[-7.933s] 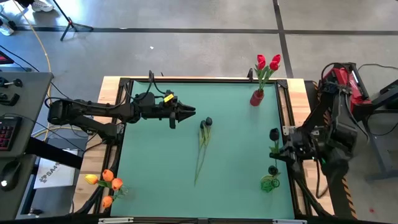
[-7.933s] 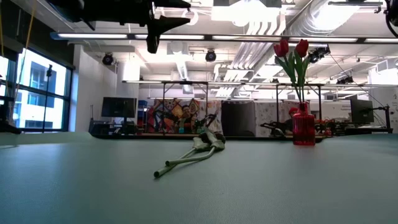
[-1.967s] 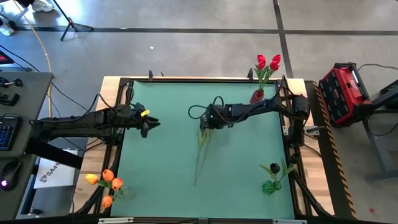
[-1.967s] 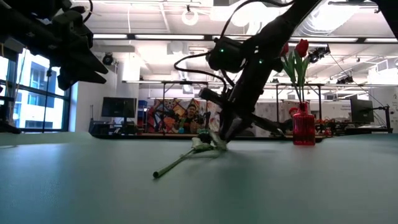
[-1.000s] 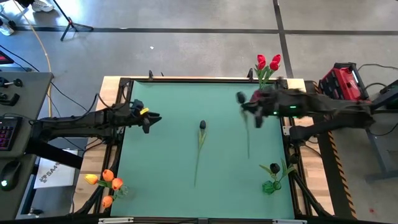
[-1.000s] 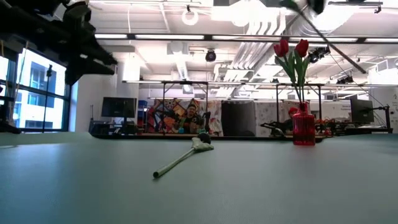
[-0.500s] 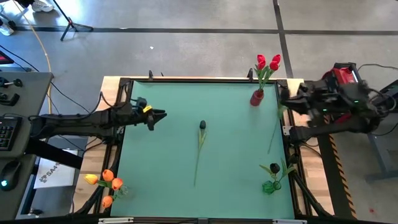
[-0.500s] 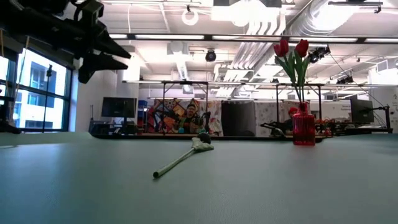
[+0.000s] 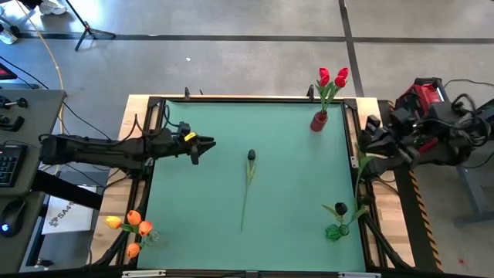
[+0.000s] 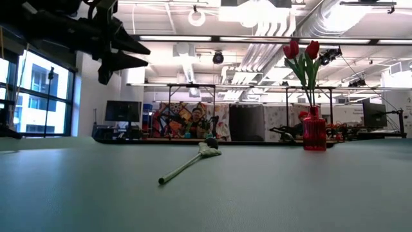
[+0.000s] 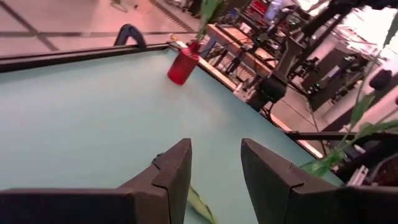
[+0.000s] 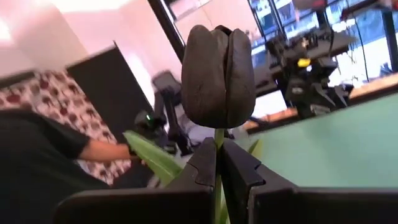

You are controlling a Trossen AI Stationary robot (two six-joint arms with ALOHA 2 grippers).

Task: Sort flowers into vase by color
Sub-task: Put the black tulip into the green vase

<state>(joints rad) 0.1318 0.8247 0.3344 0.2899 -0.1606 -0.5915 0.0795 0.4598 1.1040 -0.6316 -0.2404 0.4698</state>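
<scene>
My right gripper (image 9: 366, 147) is over the table's right edge, shut on a dark tulip whose bud (image 12: 217, 74) stands above the fingers in the right wrist view. My left gripper (image 9: 202, 144) is open and hovers over the table's left part, high in the low view (image 10: 125, 55). Another dark tulip (image 9: 248, 168) lies flat on the mat at mid-table (image 10: 193, 161), bud toward the far edge. A red vase (image 9: 319, 121) with red tulips stands at the far right. A green vase (image 9: 335, 229) holding a dark tulip stands near right. Orange tulips (image 9: 133, 228) stand near left. My right gripper pinches the dark tulip's thin green stem (image 12: 217, 138) just below the bud, between its two fingers, which lie across the stem. The flower is lifted clear of the table. A green leaf (image 9: 361, 161) shows beside the gripper at the table's right rail.
The table's raised frame (image 9: 353, 166) runs along the right edge by my right gripper. A person's arm in a black sleeve (image 12: 37, 143) shows in the room beyond. Bare green mat (image 9: 201, 208) lies between the lying tulip and the orange tulips.
My right gripper has carried the dark tulip from mid-table to over the right edge. My left gripper has drawn back a little from the lying tulip at mid-table. The lying tulip has stayed put.
</scene>
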